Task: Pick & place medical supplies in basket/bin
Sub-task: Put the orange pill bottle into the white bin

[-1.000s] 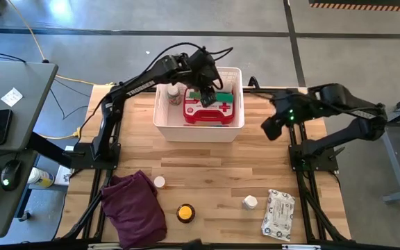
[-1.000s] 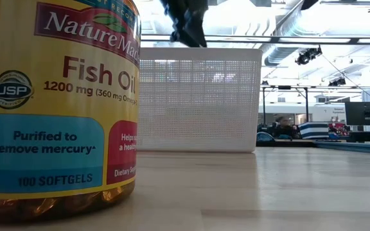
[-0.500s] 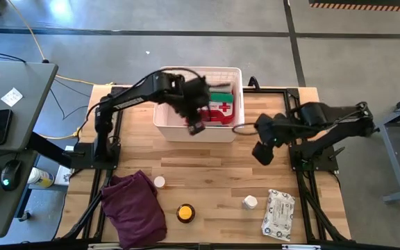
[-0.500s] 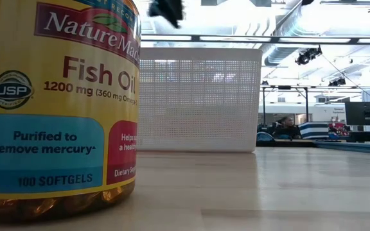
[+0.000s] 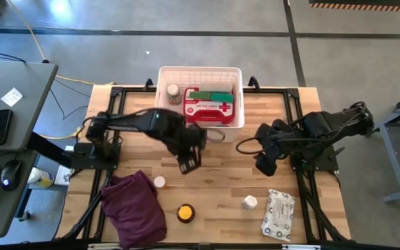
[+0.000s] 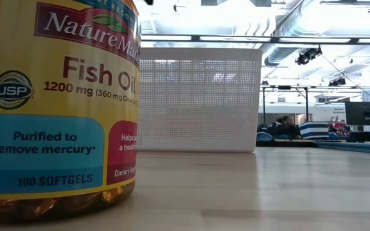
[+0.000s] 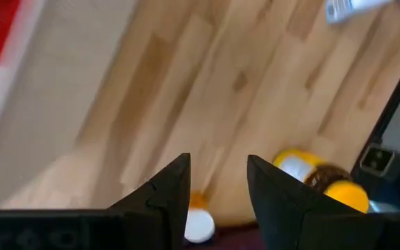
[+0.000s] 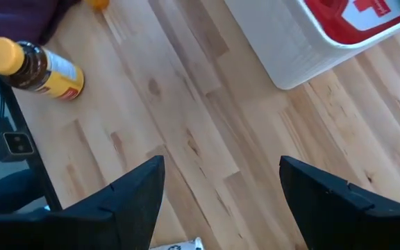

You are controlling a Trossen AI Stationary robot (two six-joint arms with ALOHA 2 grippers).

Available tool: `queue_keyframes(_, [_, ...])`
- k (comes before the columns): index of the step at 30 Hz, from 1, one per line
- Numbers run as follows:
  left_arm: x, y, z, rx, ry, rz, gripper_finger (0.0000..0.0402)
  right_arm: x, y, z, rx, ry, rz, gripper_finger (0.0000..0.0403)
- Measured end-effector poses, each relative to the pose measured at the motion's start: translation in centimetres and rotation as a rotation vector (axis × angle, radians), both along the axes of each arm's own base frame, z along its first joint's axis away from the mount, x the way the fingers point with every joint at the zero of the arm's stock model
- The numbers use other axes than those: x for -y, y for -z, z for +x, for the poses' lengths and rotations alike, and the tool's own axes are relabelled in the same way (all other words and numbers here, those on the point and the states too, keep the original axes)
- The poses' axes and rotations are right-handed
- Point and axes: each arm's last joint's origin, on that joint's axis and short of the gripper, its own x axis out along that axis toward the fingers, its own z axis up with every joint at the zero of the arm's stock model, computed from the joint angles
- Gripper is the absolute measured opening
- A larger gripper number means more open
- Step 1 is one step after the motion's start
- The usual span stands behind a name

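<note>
Basket point(image 5: 200, 123) parked at the far edge of the bench point(image 5: 221, 180), centred between both arms, likely so either can reach it. Already loaded: red first-aid case point(image 5: 207, 109) with red cross lying flat, green roll point(image 5: 212, 96) resting on top, small white bottle point(image 5: 173, 92) upright in the left corner.

Left gripper point(image 5: 188, 162) out over bare wood just in front of the basket, jaws parted with nothing between them, aimed down toward the small white-capped bottle point(image 5: 159, 182) beside the purple cloth point(image 5: 134, 207); probably lining up the next pick. Right gripper point(image 5: 265, 164) hanging over the right half of the bench, jaws spread wide and empty, near the wipes pack point(image 5: 278, 214) and a second small white bottle point(image 5: 249, 202).

Fish-oil bottle point(image 5: 185, 212) upright near the front edge: amber body, yellow lid, large printed label filling the low view. Basket white, walls finely perforated.
</note>
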Motion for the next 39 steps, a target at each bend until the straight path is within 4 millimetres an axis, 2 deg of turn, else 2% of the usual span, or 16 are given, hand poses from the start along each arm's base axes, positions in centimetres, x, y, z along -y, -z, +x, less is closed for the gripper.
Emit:
queue_keyframes(8, [3.4, 2.7, -1.0, -0.119, 0.068, -0.023, 0.0174, -1.0, 0.0, -0.4, 0.022, -0.010, -0.033, 0.0275])
queue_keyframes(11, [4.3, 4.8, -1.7, -0.206, 0.086, 0.014, 0.0174, -1.1, -0.1, -0.4, 0.029, -0.002, -0.043, 0.0275])
queue_keyframes(13, [4.8, 6.8, -3.0, -0.287, 0.098, 0.033, 0.0174, -1.2, -0.1, -0.5, 0.034, 0.007, -0.044, 0.0275])
queue_keyframes(18, [4.4, 10.7, -5.9, -0.424, 0.044, 0.037, 0.0174, -1.3, -0.1, -0.4, 0.057, 0.024, -0.072, 0.0275])
queue_keyframes(24, [4.3, 12.0, -6.8, -0.219, 0.007, -0.052, 0.0169, -1.1, -0.1, -0.4, 0.060, 0.022, -0.088, 0.0275])
queue_keyframes(28, [4.9, 13.6, -7.2, -0.189, 0.040, -0.078, 0.0133, -1.1, -0.1, -0.4, 0.056, 0.016, -0.091, 0.0275])
queue_keyframes(30, [5.2, 14.2, -8.0, -0.230, 0.058, -0.077, 0.0104, -1.1, -0.1, -0.4, 0.055, 0.015, -0.090, 0.0275])
queue_keyframes(32, [5.8, 14.6, -8.0, -0.201, 0.075, -0.102, 0.0070, -1.1, -0.1, -0.4, 0.055, 0.016, -0.088, 0.0275])
queue_keyframes(35, [6.2, 15.6, -8.8, -0.247, 0.075, -0.051, 0.0023, -1.1, -0.1, -0.4, 0.055, 0.022, -0.087, 0.0275])
queue_keyframes(39, [5.9, 17.0, -9.1, -0.257, 0.051, -0.030, 0.0030, -1.1, -0.1, -0.4, 0.060, 0.026, -0.091, 0.0275])
